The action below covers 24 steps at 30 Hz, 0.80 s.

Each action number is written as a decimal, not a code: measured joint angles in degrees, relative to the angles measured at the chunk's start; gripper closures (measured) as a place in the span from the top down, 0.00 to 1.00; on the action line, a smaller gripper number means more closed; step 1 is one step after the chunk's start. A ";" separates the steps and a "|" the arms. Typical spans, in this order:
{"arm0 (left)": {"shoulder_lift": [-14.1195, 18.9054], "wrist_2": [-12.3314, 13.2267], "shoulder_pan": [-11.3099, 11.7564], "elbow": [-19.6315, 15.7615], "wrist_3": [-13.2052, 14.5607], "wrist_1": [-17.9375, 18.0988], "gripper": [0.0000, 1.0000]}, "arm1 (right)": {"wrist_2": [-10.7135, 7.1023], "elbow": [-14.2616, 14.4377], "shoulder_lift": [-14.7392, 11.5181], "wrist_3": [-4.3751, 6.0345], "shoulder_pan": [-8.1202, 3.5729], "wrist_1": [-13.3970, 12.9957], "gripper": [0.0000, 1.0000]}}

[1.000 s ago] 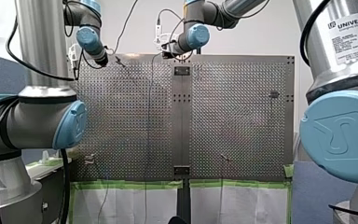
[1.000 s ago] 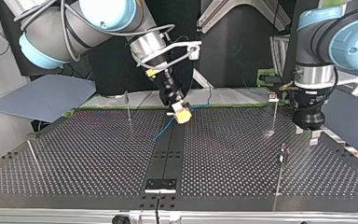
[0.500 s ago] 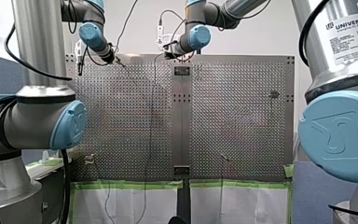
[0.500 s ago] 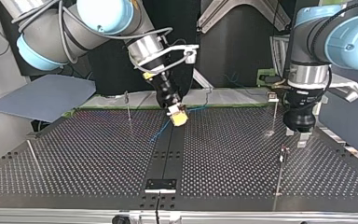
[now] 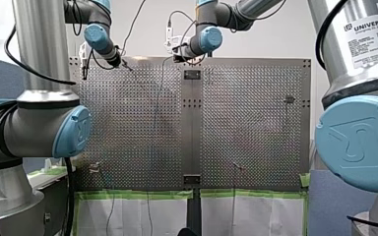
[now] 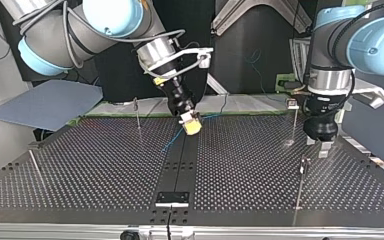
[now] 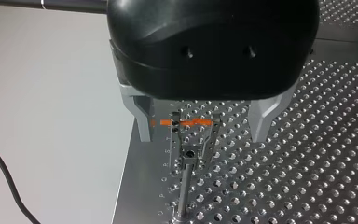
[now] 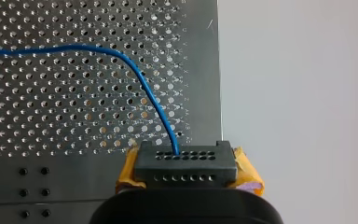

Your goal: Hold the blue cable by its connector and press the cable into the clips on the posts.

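Blue cable (image 8: 154, 102), trailing toward seven o'clock in the top view, has its connector (image 8: 185, 163) pinched in my right claw (image 8: 186, 171) above the surface (image 6: 105, 165). My left claw (image 7: 200, 126) hangs spread over a post (image 7: 184, 182), its clip (image 7: 191, 135) empty; all pressing remains, I judge.

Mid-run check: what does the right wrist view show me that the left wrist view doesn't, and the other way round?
Only the right wrist view: the right pincer shut on the black connector between yellow pads, with the blue cable curving away from it over the perforated table.
Only the left wrist view: the left pincer open and empty, with a post and its clip ahead, seen between the metal fingers.
Both: the perforated table and its edge.
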 joint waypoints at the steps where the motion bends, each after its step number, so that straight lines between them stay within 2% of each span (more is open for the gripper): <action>1: -0.01 -0.04 -0.02 0.01 0.00 0.00 1.00 | -0.01 0.00 0.01 0.00 0.00 0.00 0.00; 11: -0.01 -0.09 -0.49 -0.01 -0.60 -0.26 1.00 | -0.02 -0.02 0.03 0.03 0.00 -0.06 0.00; 20: 0.33 0.24 -1.59 -0.02 -4.68 -3.82 1.00 | -0.40 -1.08 0.16 0.22 -0.07 -0.22 0.00; 24: 1.00 1.53 -2.42 -0.02 -6.84 -4.61 1.00 | -0.55 -2.19 0.57 0.37 -0.08 -0.22 0.00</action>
